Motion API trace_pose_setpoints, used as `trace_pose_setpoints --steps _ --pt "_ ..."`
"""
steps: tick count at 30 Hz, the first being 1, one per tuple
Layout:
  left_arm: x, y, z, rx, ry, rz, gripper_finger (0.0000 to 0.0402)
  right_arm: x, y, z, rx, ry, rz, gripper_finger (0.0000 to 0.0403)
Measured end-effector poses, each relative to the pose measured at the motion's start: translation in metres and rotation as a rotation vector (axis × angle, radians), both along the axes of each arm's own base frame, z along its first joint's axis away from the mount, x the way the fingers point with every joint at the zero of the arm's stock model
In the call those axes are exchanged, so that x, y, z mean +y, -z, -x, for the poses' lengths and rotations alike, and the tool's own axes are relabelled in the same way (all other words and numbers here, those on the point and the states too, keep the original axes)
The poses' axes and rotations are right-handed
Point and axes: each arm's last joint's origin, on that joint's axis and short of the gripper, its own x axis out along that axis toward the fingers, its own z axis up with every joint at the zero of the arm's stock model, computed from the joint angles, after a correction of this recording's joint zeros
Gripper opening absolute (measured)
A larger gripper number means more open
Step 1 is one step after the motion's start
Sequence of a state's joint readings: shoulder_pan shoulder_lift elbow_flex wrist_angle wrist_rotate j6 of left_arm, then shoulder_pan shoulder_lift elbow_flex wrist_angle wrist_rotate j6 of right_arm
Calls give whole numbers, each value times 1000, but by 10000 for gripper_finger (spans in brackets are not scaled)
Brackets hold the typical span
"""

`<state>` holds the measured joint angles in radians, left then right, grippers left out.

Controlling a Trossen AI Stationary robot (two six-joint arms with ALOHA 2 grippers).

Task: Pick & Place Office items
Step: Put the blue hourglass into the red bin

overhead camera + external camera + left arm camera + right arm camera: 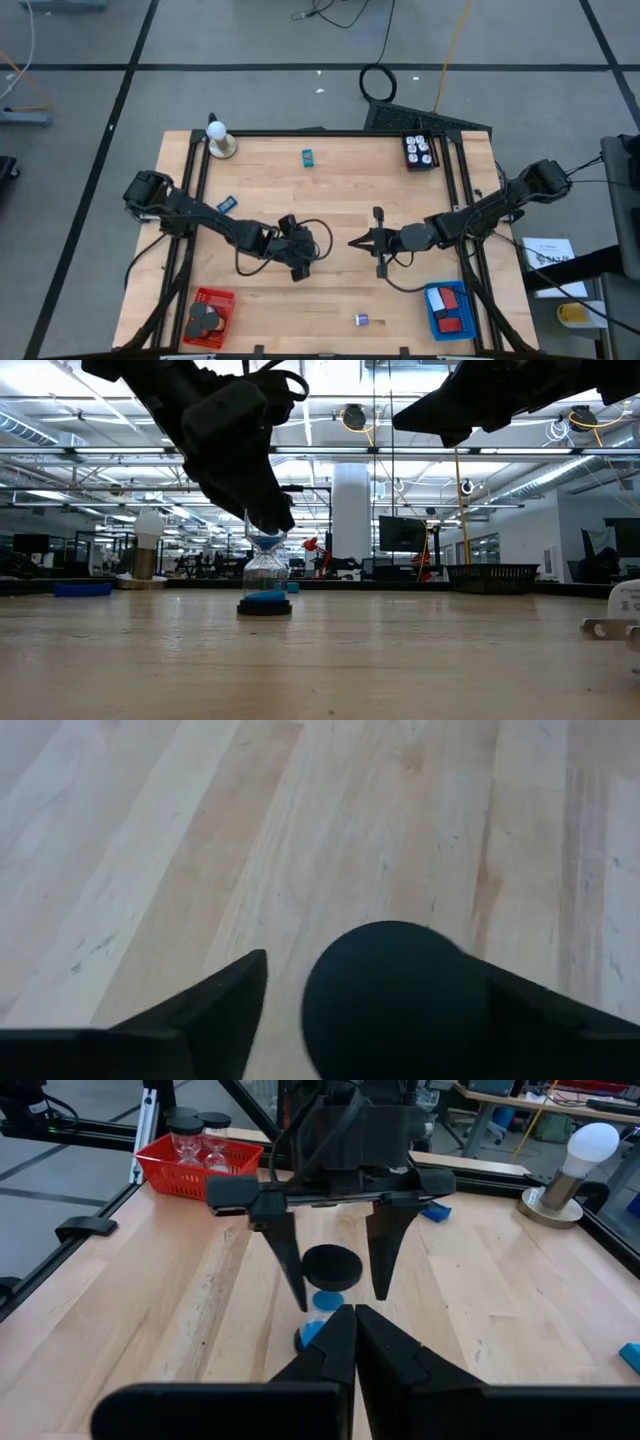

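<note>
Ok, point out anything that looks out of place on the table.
Nothing is spilled or damaged. The hourglass stands upright mid-table between the open fingers of the left gripper; loose pieces still lie outside the red basket and blue basket.

The timer's (320, 1302) base hides behind the right gripper (353, 1315). The purple bit (361, 320) is too small to identify

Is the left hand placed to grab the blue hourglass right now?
Probably yes: the left hand hangs open right over the hourglass, fingers either side of its black top, nothing between them.
</note>
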<state>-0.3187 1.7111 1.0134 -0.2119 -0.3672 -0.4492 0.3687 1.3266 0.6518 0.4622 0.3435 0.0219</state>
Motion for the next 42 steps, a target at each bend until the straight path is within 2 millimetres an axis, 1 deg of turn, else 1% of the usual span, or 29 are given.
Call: trace_pose_setpoints --steps 5,6,9,11,13,16,18,20,25,28,31,34,37,42 --pt "0 0 0 1 2 -2 221 0 0 0 0 0 0 1" --pt "0 0 0 2 6 -5 209 0 0 0 0 0 0 1" --pt "-3 -7 5 -1 34 -16 210 0 0 0 0 0 0 1" --pt "-7 -21 12 -19 51 -9 210 0 0 0 2 0 1 1" --pt "-15 -38 25 -26 65 9 210 0 0 0 3 0 1 0" --pt "-30 -61 52 -30 70 33 210 0 0 0 3 0 1 0" --pt "-42 -75 75 -36 71 57 210 0 0 0 4 0 2 0" --pt "-54 -84 98 -33 72 89 210 0 0 0 4 0 2 0" --pt "-83 -91 149 -20 66 132 210 0 0 0 3 -1 5 0" --pt "-95 -87 173 22 61 141 210 0 0 0 3 -1 4 0" --pt "-102 -85 191 47 46 167 210 0 0 0 3 -1 2 0" --pt "-109 -84 204 47 51 194 210 0 0 0 3 -1 2 0" --pt "-114 -84 214 48 58 220 210 0 0 0 3 -1 2 0" --pt "-117 -83 224 63 56 226 210 0 0 0 3 0 1 0"
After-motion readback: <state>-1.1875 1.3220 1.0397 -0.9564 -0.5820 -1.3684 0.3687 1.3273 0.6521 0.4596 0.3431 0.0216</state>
